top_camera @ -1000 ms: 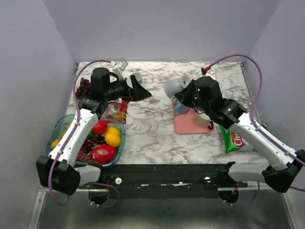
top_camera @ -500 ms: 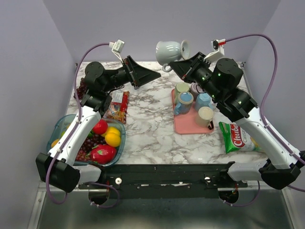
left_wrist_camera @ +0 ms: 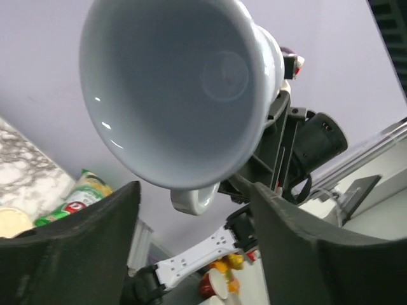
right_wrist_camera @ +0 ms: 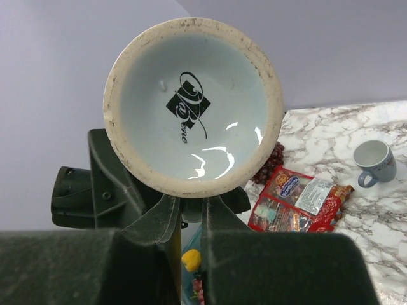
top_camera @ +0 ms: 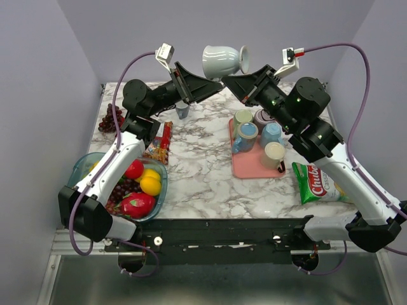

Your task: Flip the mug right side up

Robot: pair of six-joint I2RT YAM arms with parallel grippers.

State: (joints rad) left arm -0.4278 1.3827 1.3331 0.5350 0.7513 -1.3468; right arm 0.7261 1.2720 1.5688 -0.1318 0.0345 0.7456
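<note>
The pale mug [top_camera: 224, 61] is in the air above the back of the table, lying on its side. Its mouth [left_wrist_camera: 172, 89] faces my left wrist camera and its stamped base [right_wrist_camera: 193, 105] faces my right wrist camera. My right gripper [top_camera: 233, 80] [right_wrist_camera: 191, 204] is shut just under the mug's base, on the handle [left_wrist_camera: 194, 198]. My left gripper [top_camera: 218, 84] [left_wrist_camera: 196, 188] is open, its fingers spread either side below the mug's mouth and not touching it.
A pink tray [top_camera: 254, 168] with several cups stands under the right arm. A chips bag [top_camera: 315, 184] lies to its right. A fruit bowl [top_camera: 84, 165], grapes [top_camera: 109, 119], a snack packet [top_camera: 159, 143] and a small cup [top_camera: 182, 109] are on the left.
My right gripper has lifted the mug higher into the air and turned it. My left gripper has risen to meet it.
</note>
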